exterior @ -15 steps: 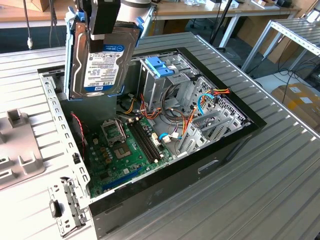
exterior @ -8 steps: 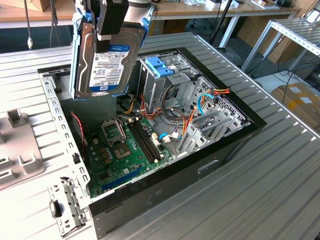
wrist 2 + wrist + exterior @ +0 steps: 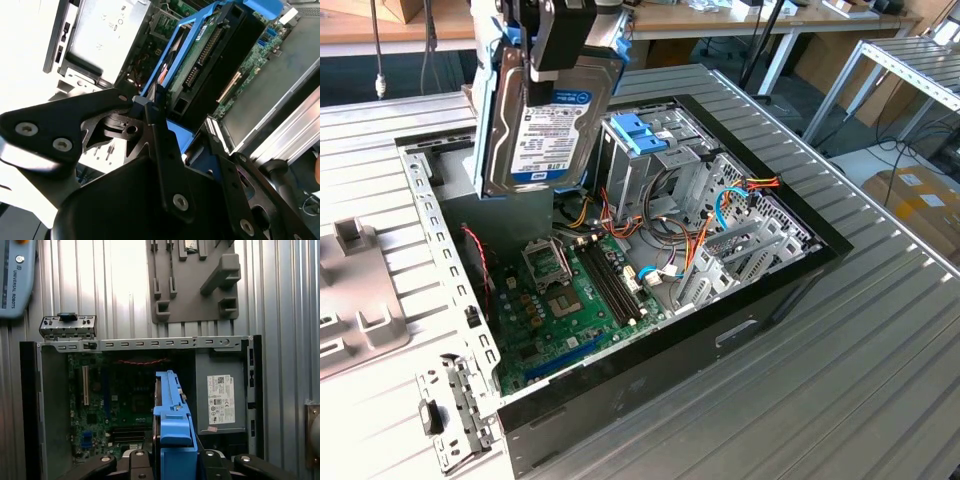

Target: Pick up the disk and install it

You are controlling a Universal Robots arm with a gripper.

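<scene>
Disk (image 3: pixel 548 125) top behind end effector (image 3: pixel 560 48)

The exterior view stands off my arm, raised and to one side, looking down slantwise at the open computer case (image 3: pixel 750 330) on the ribbed table (image 3: pixel 880 400). My gripper (image 3: pixel 555 40) and the disk (image 3: pixel 545 120) hang close to its lens, in the upper left of the frame. My first wrist view looks straight down from high above the case. My second wrist view sits tight behind my fingers (image 3: pixel 160 150), facing along the disk. All three share the motherboard (image 3: pixel 570 290).
</scene>
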